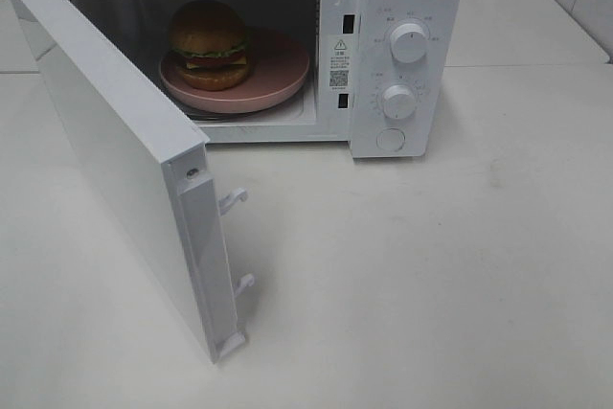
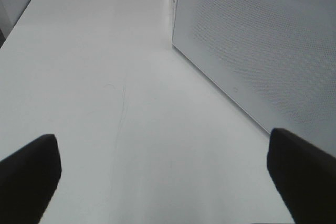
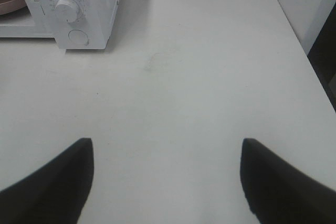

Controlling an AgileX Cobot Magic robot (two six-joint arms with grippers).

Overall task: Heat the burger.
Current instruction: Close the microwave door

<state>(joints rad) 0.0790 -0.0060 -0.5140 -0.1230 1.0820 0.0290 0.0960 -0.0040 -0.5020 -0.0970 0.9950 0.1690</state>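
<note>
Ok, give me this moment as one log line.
burger: on plate in microwave | door: open | left gripper: open, empty, near door | right gripper: open, empty, over table | next: probably shut door

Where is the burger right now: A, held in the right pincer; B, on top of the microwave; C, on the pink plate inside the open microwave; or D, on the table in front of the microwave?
C: the burger sits on the pink plate inside the microwave, whose door stands open.
</note>
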